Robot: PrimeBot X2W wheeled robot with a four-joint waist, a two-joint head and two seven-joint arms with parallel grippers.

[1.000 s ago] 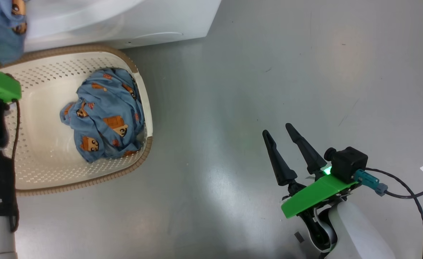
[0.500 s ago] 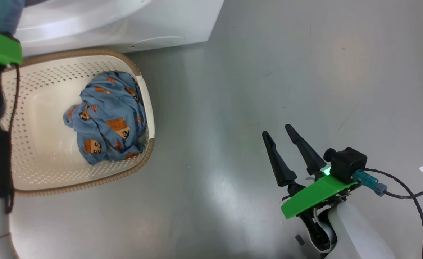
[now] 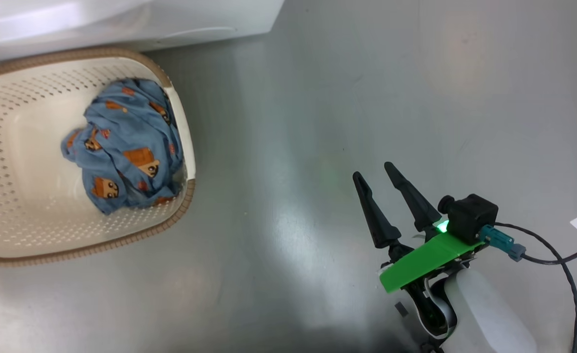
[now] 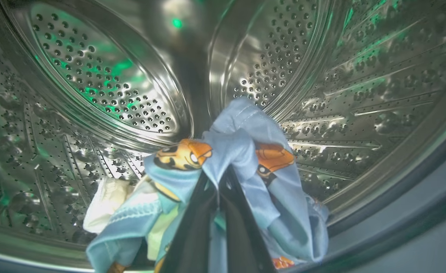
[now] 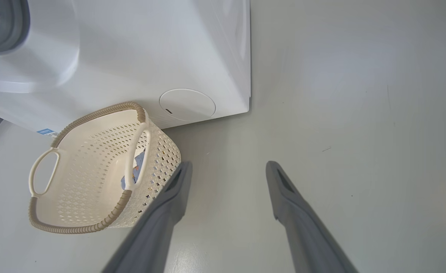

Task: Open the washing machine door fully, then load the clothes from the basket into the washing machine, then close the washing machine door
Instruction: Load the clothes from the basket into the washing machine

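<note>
Inside the washing machine (image 4: 94, 76) the left gripper (image 4: 217, 185) pinches blue clothes (image 4: 242, 148) tight; outside it the right gripper (image 3: 372, 170) gapes empty.

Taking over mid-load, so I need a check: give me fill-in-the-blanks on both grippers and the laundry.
The left gripper is shut on light-blue clothes inside the steel ____.
The right gripper hangs above the floor, jaws ____.
One blue printed piece lies in the cream ____.
Missing: drum; open; basket.
</note>
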